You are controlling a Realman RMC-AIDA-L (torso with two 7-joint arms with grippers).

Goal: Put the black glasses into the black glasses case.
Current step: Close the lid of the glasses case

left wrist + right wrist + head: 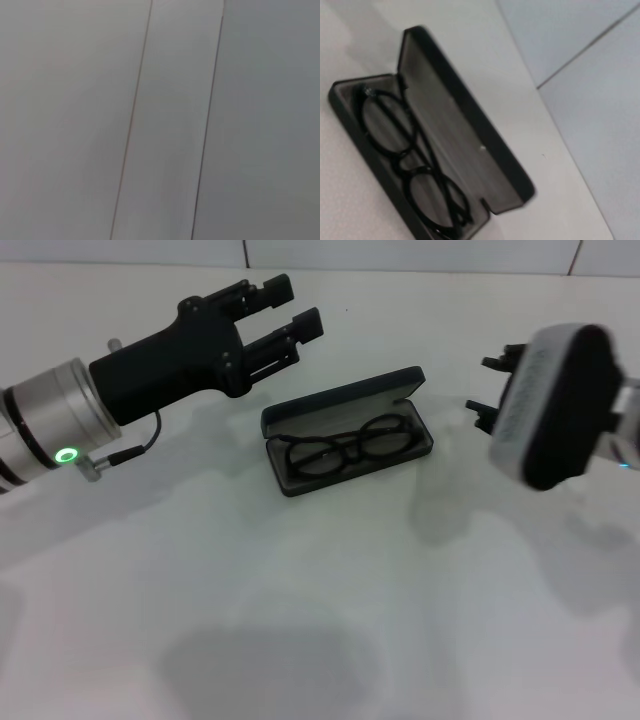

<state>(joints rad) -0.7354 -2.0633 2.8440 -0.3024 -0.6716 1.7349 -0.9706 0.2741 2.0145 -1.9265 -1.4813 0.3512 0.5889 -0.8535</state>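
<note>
The black glasses case (340,405) lies open in the middle of the white table, its lid raised toward the back. The black glasses (350,446) lie inside its base, lenses side by side. The right wrist view shows the same case (465,120) with its grey lining and the glasses (412,165) resting in it. My left gripper (292,308) is open and empty, held above the table to the left and behind the case. My right gripper (492,390) is to the right of the case, mostly hidden behind its wrist.
The white table (320,620) stretches in front of the case. A light wall with panel seams stands behind the table (210,100). The left wrist view shows only that wall.
</note>
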